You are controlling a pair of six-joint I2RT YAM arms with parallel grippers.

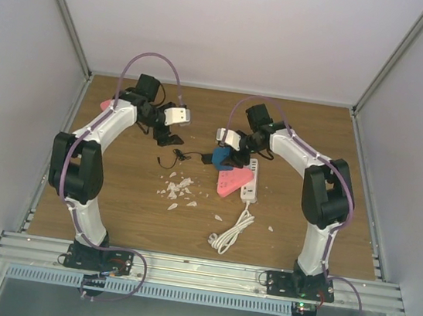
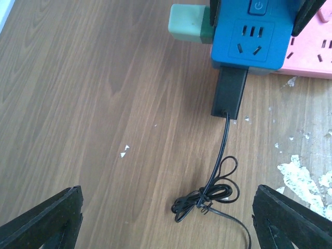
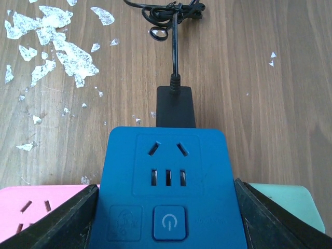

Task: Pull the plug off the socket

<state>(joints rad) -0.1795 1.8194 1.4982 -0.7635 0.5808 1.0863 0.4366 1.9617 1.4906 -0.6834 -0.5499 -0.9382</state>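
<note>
Right tool [image 3: 166, 187] flanks blue socket [image 3: 166, 155], seemingly clamped, bracing it near surface [image 1: 132, 225] centre. Black plug [image 2: 230, 93] seated, pointing toward left edge. Left tool [image 2: 166, 191] spread wide, short of plug, aligned for pull.

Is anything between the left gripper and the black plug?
Nothing solid: between the open left gripper and the black plug in the blue socket, only the plug's cable, knotted in a coil, lies on the wood.
</note>
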